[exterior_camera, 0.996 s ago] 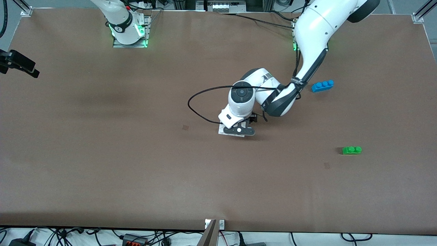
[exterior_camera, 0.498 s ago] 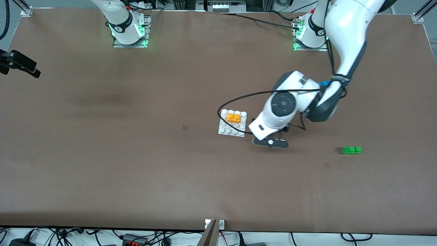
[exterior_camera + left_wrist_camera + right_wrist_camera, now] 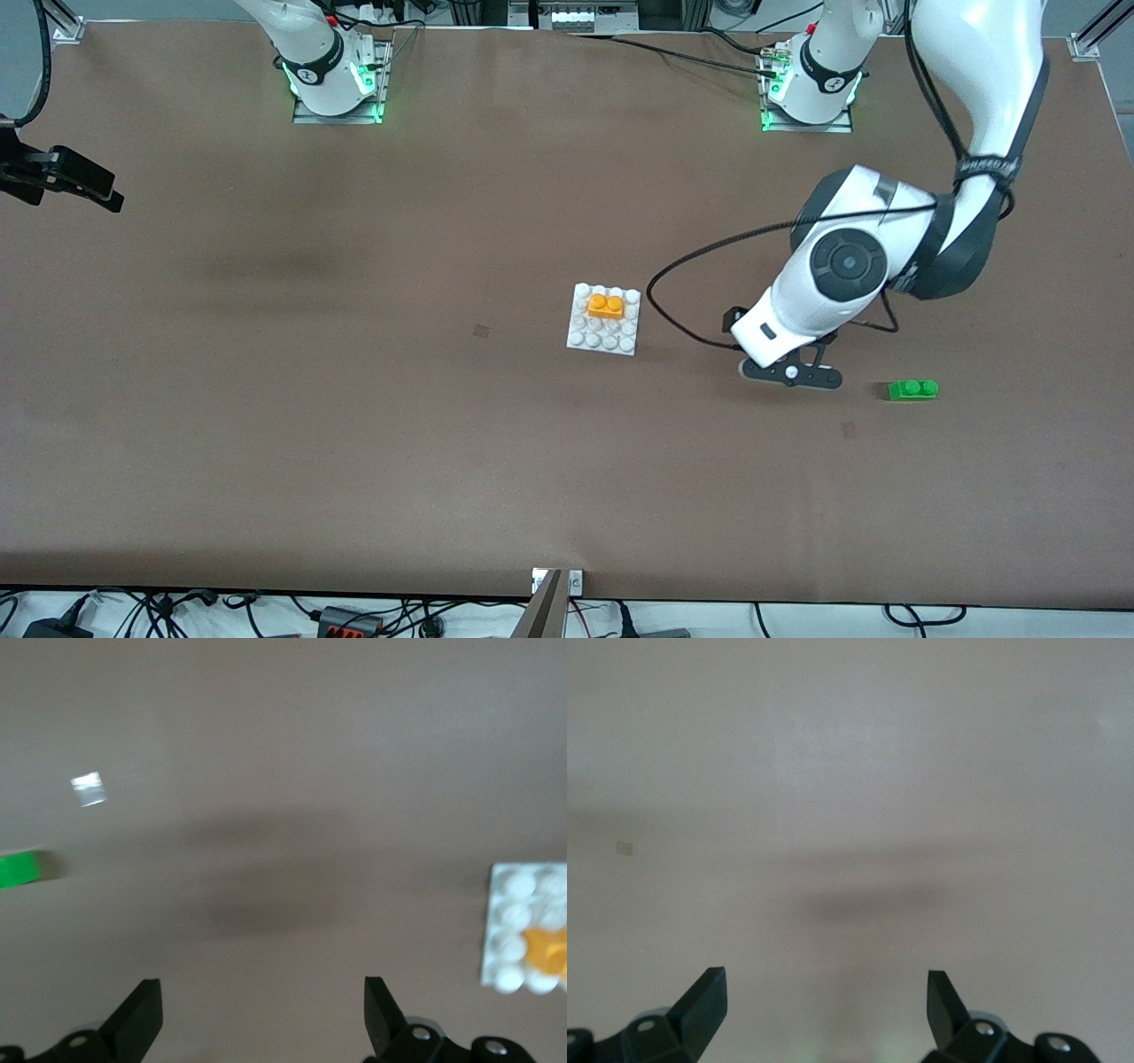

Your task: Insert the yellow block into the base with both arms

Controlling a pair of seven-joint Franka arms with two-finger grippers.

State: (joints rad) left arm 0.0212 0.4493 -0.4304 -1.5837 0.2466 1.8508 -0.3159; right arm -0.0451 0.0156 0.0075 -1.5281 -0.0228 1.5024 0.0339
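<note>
While the yellow block (image 3: 606, 306) sits studs-up on the base (image 3: 603, 338), its long axis runs toward the arms' ends. Left gripper (image 3: 788, 375) hangs wide open and empty between base and green brick (image 3: 912, 389). Right gripper (image 3: 824, 1001) is spread wide too, empty over bare table.

Yellow block (image 3: 606, 306) and studded base (image 3: 578, 338) look like glossy plastic; the table (image 3: 266, 399) is matt brown, perhaps paper.

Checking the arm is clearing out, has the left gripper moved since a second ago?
Yes. The left gripper, open and empty, has swung from over the base toward the left arm's end of the table, and now hangs near the green brick.
</note>
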